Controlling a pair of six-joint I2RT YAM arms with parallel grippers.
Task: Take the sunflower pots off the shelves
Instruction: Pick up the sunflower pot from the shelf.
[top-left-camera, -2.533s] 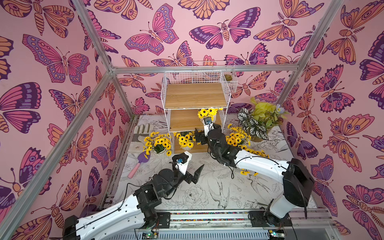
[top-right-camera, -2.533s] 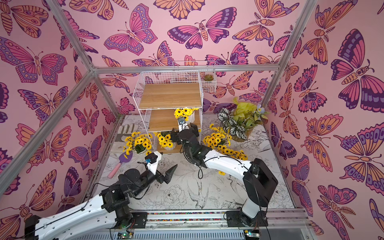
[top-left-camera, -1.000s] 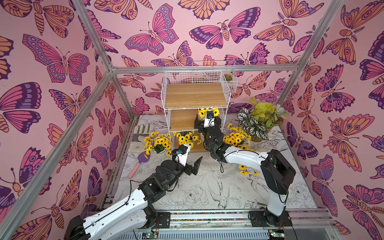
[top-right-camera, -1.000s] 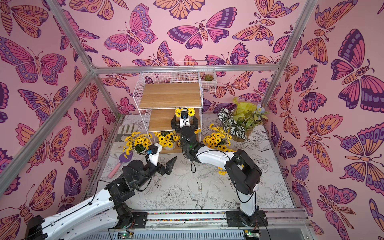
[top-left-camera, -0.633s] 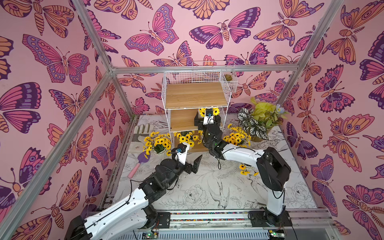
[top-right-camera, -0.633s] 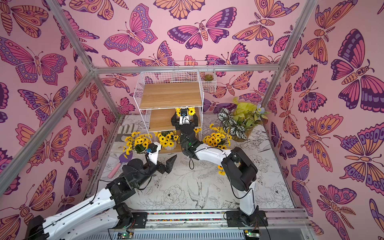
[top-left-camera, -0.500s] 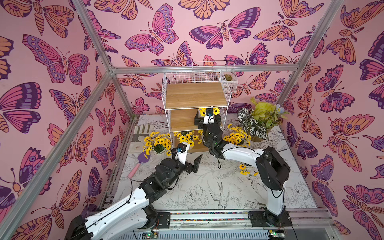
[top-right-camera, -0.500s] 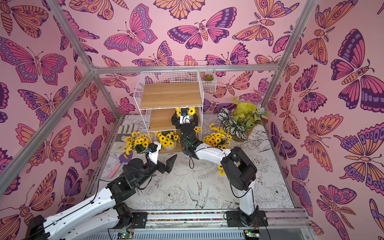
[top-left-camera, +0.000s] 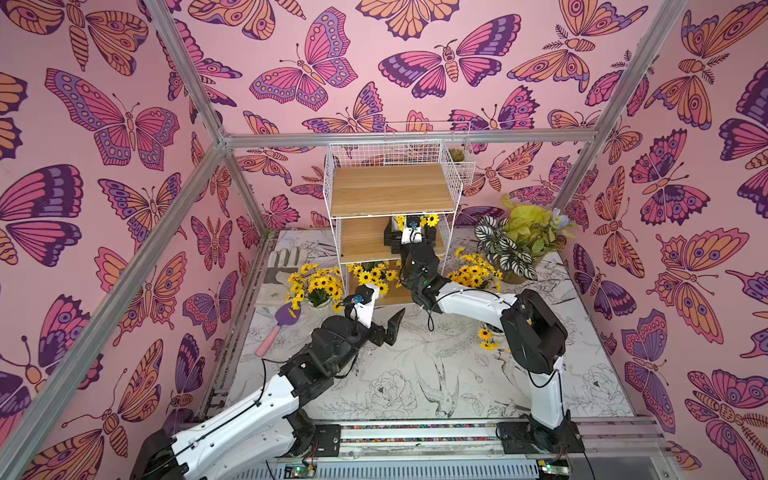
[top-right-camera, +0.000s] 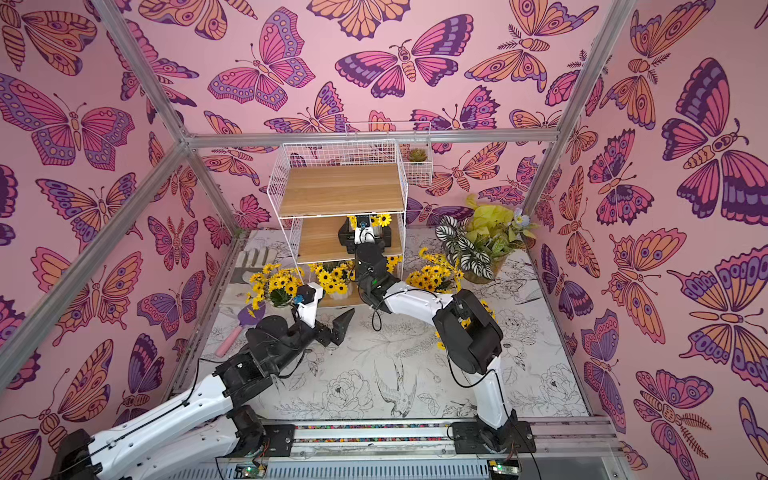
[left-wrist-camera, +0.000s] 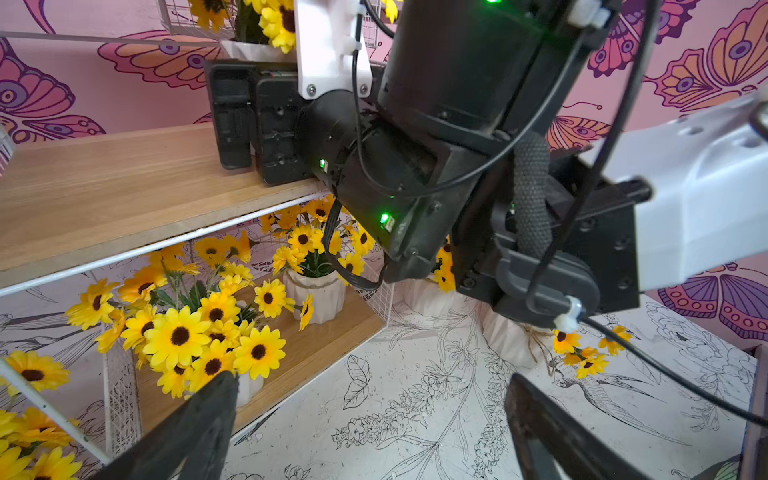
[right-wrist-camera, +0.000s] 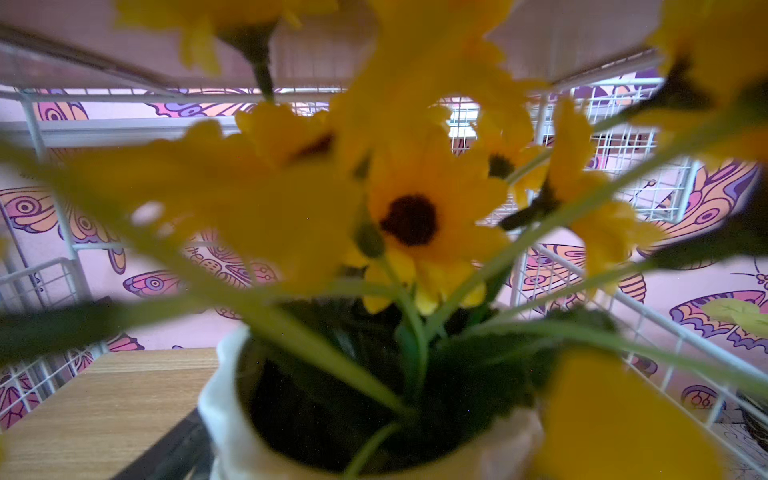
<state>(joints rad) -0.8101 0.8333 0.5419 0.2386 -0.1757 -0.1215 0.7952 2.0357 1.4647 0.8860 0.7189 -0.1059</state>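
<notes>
Sunflower pot (right-wrist-camera: 226, 424) on the middle board of the shelves (top-left-camera: 392, 189), right end, mesh side wall (right-wrist-camera: 623, 166) just beside it; board to its left is bare wood. Right hand (top-left-camera: 411, 225) is in over that board's front edge, fingers spread wide either side of the pot, not clenched. Two bottom-board pots (left-wrist-camera: 318, 295) stand below. Left hand (left-wrist-camera: 370, 378) hangs released, nothing btwn its fingers, over the worktop (top-left-camera: 415, 386) just in front of that board. Three worktop pots (top-left-camera: 319, 289): one left of the shelves, two right, twd the back edge; front half is open. Vs a couple secs back: right hand was low by the right-side pots and has since gone up into the shelves; left hand crept nearer them.
</notes>
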